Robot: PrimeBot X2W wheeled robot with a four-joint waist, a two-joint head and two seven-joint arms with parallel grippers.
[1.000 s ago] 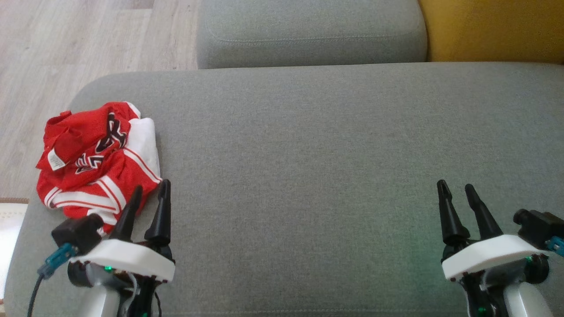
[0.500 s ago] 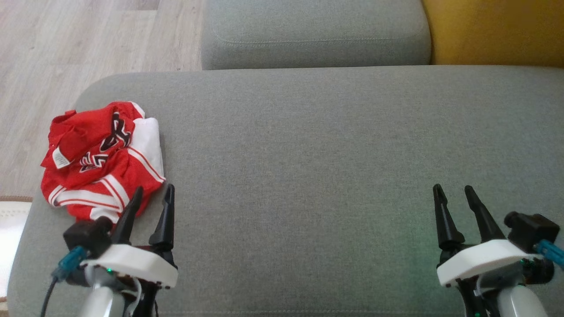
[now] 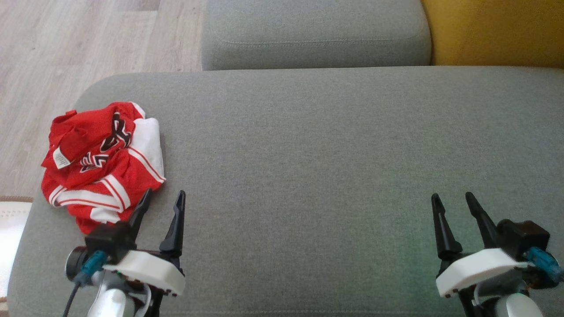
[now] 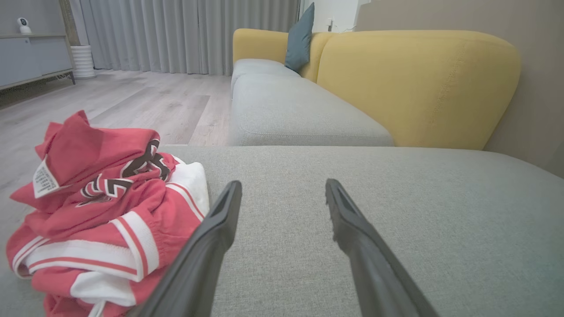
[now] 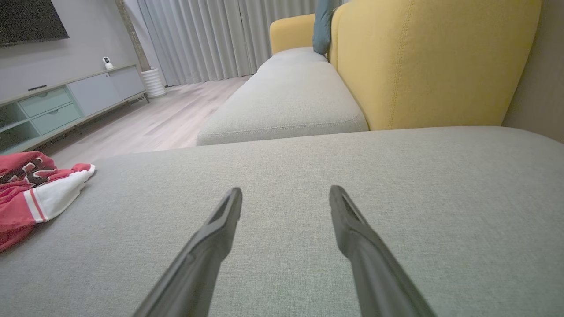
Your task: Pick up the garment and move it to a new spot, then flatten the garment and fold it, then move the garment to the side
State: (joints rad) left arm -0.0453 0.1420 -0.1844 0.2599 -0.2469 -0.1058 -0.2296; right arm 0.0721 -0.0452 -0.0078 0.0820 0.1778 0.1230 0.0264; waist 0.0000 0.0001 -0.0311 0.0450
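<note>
- The garment (image 3: 99,163), a crumpled red-and-white heap, lies at the left edge of the grey sofa cushion (image 3: 308,176).
- The left gripper (image 3: 165,193) is at the near left corner, fingers apart, with one tip just beside the garment.
- The right gripper (image 3: 452,196) is towards the near right corner, fingers apart and empty, well apart from the garment.

My head camera looks steeply down on the grey seat cushion (image 3: 308,154). Both wrist cameras ride low and close above it, sighting along my left tool (image 4: 283,182) and right tool (image 5: 285,188) toward 12 o'clock. All views share the cushion and the garment (image 3: 101,163) at 9 o'clock.
</note>
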